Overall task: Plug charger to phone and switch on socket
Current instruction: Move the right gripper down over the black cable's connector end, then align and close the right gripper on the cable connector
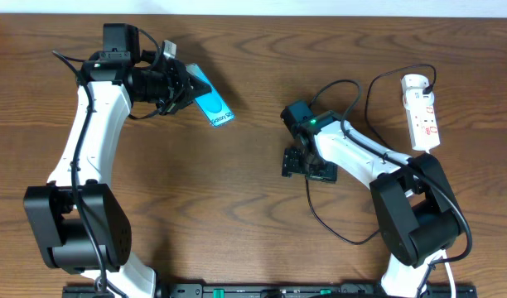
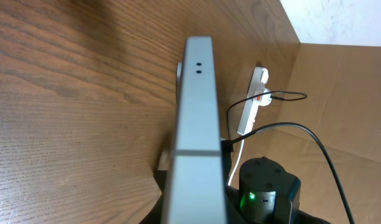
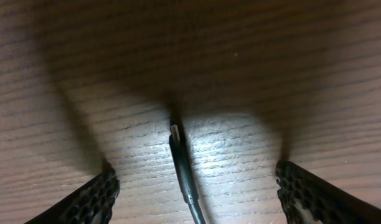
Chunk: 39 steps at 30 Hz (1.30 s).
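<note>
My left gripper [image 1: 181,87] is shut on the phone [image 1: 214,106], holding it above the table at the back left with its teal-green screen and white band showing. In the left wrist view the phone [image 2: 193,124] is seen edge-on, a grey edge with two small holes. The charger's small black connector tip [image 3: 175,132] lies flat on the wood. My right gripper [image 3: 197,171] is open, low over the table, one finger on each side of the tip without touching it. In the overhead view it [image 1: 301,163] is at table centre. The socket [image 1: 422,112] lies at the back right.
The charger's black cable [image 1: 320,217] loops around my right arm and runs back to the socket's far end. The socket also shows in the left wrist view [image 2: 253,102]. A brown cardboard wall [image 2: 340,93] stands beyond the table's right edge.
</note>
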{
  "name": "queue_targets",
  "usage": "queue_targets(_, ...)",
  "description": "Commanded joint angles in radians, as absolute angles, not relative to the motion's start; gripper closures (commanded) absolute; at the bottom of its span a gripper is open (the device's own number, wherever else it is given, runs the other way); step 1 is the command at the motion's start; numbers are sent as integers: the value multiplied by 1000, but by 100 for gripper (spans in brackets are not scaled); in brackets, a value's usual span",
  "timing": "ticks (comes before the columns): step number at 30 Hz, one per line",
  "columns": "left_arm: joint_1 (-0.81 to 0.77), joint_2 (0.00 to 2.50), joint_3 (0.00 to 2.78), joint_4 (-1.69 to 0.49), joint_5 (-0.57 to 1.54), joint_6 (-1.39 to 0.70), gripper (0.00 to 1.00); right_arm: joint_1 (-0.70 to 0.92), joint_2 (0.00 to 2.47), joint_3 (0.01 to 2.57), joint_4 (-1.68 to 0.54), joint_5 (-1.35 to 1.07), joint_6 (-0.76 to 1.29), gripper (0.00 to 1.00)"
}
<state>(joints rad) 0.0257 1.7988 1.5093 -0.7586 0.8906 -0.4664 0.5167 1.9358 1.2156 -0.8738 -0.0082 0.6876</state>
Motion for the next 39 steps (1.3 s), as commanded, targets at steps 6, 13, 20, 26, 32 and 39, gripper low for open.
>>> queue_targets(6, 25, 1795, 1509, -759, 903, -445, 93, 500, 1942, 1228, -879, -41, 702, 22)
queue_targets(13, 25, 1795, 1509, -759, 903, -445, 93, 437, 1942, 1257, -933, -111, 669, 20)
queue_targets(20, 25, 1795, 1509, -759, 904, -445, 93, 387, 1942, 1299, -1026, -124, 639, 21)
queue_targets(26, 25, 1795, 1509, -759, 903, -445, 93, 399, 1942, 1299, -1000, -127, 638, 23)
queue_targets(32, 26, 1795, 1509, -759, 903, -445, 93, 447, 1943, 1299, -973, -152, 639, 22)
queue_targets(39, 25, 1795, 1509, -766, 903, -445, 92, 464, 1946, 1299, -981, -169, 657, 23)
